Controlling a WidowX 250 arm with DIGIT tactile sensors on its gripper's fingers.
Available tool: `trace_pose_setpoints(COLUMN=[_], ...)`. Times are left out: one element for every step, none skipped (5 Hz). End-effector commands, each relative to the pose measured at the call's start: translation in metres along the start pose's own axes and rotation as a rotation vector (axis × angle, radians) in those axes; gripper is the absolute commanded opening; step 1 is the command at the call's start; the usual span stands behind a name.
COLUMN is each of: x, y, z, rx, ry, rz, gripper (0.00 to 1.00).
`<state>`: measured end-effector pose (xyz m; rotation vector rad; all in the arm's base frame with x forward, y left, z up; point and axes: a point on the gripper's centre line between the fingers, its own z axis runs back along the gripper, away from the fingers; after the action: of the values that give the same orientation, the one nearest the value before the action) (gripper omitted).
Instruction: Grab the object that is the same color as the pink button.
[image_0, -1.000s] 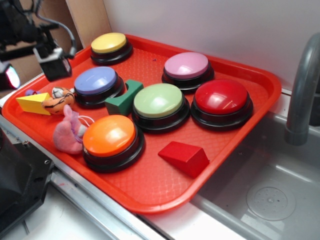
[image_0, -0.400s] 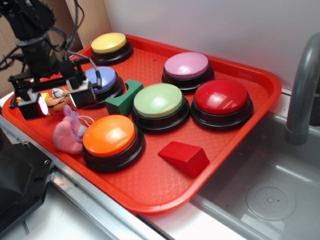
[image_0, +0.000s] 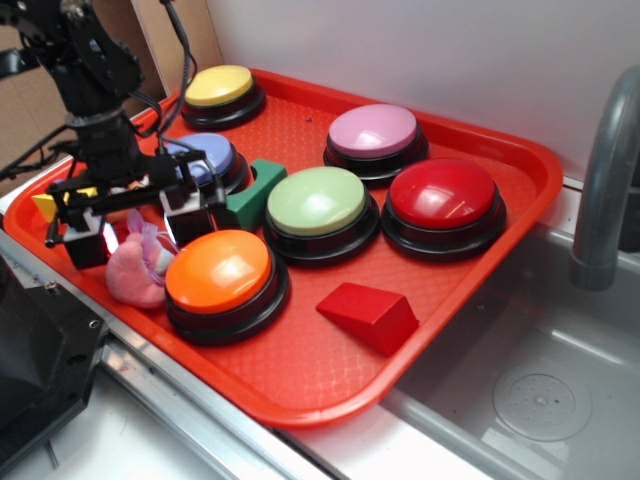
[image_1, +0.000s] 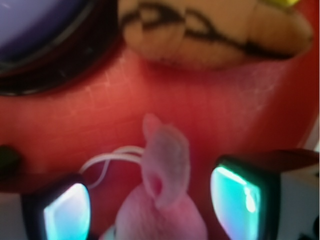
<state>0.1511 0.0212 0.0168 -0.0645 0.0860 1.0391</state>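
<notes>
Exterior view — red tray (image_0: 520, 170) holds the pink plush toy (image_0: 135, 275), spread-fingered hand (image_0: 140, 228) straddling it.

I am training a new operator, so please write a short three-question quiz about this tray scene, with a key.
1. True or false: the gripper is shut on the pink plush toy.
2. Which button touches the plush toy? A) orange button B) red C) yellow
3. Fill in: in the wrist view, the plush toy's ear lies ____ the two jaws.

Key: 1 false, the jaws are open; 2 A; 3 between.
</notes>
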Motion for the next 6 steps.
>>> trace_pose_setpoints(x=[-0.003,-0.003,-0.002,0.002,0.013,0.023], y=[0.000,-0.001,-0.001,-0.001,-0.005,-0.017], z=[-0.007,-0.002,0.003,0.013,0.046,0.085], rx=[-0.045,-0.070,-0.074,-0.090,-0.049,0.011], ry=[-0.017,-0.028,-0.038,-0.065,-0.068,-0.064], rz=[0.029,0.050,0.027,-0.006,-0.139,-0.295], gripper=[0.00,0.00,0.00,0.00,0.00,0.00])
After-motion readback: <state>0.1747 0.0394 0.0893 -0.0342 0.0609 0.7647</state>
